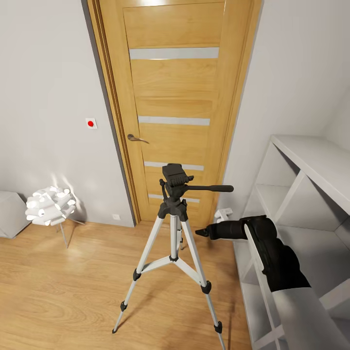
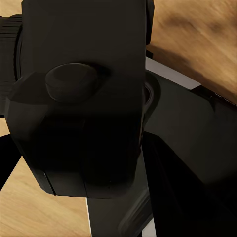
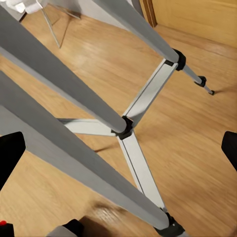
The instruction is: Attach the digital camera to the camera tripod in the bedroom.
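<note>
Camera tripod [image 1: 173, 238] standing on the wood floor before the oak door [image 1: 172, 97]; no readable writing anywhere.
The right gripper [image 1: 203, 232] reaches toward the tripod's legs just below the head, its fingertips [image 3: 11, 153] spread wide apart in the right wrist view. The left wrist view shows a dark boxy body, probably the digital camera [image 2: 84, 98]; I cannot tell how the left gripper's jaws stand. White shelving [image 1: 301, 194] sits at right.

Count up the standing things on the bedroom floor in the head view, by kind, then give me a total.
camera tripod: 1
white ball lamp: 1
white cube shelving: 1
grey-white boxy piece: 1
Total: 4
</note>
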{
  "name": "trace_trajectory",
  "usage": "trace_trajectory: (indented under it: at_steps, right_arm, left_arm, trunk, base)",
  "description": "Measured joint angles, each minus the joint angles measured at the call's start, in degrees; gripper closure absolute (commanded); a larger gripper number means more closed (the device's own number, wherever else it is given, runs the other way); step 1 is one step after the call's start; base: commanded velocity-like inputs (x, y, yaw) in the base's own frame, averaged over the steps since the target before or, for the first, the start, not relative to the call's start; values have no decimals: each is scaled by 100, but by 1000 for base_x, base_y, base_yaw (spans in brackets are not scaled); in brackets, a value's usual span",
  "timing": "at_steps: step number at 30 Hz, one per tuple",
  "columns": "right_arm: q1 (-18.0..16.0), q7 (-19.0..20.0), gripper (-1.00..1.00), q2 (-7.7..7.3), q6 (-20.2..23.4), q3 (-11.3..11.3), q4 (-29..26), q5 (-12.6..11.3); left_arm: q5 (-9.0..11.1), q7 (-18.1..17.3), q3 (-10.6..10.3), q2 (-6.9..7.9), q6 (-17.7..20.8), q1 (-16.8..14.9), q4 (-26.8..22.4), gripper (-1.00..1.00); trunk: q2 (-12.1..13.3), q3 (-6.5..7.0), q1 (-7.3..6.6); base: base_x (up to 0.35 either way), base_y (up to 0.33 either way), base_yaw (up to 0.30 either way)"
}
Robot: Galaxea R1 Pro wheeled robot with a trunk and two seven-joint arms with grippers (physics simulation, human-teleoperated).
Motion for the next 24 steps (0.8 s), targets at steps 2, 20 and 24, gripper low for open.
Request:
trace_trajectory:
  at_steps: [2,20,24]
  right_arm:
    - [0,-6,-100,2,0,2,12,5]
    - [0,31,-100,230,-166,257,554,-5]
    - [0,39,-100,258,-210,281,569,-17]
  left_arm:
    - [0,0,-2,0,0,0,0,100]
    - [0,0,-8,0,0,0,0,100]
    - [0,0,-9,0,0,0,0,100]
  trunk:
    - [0,0,0]
    - [0,0,0]
    - [0,0,0]
  base:
    - [0,0,0]
    - [0,0,0]
    - [0,0,0]
